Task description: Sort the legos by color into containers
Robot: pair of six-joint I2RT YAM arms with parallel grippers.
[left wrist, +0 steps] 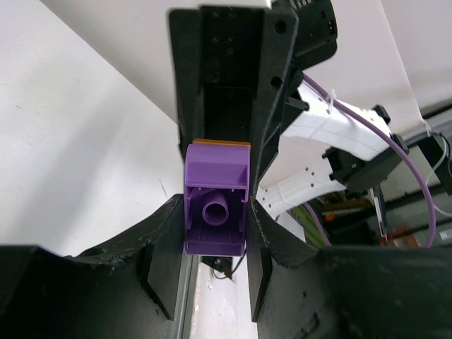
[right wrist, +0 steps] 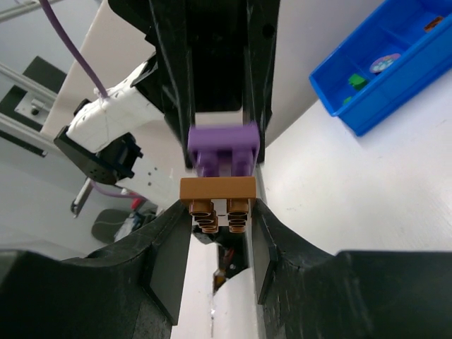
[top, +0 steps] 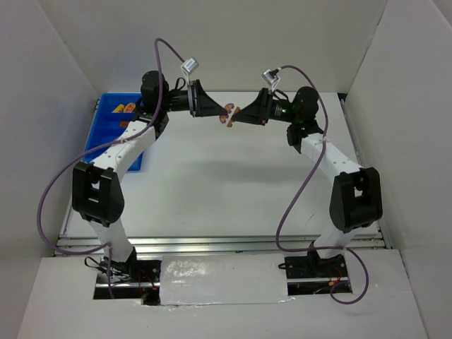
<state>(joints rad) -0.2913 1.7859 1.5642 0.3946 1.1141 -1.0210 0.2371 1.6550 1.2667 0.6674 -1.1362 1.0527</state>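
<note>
From above, the left arm (top: 134,145) hides the blue bin's (top: 102,134) right side, and the orange bits (top: 127,108) at the bin's far end are too small to name. From the left wrist, the purple brick (left wrist: 215,212) covers all but a thin strip of the orange brick (left wrist: 222,142). From the right wrist, the picture's top and right edges cut off the bin.

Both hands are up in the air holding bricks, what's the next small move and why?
Probably move the hands farther apart: the left hand holds the purple brick, the right hand holds the orange brick, and the bricks are already apart, and their colors differ.
</note>
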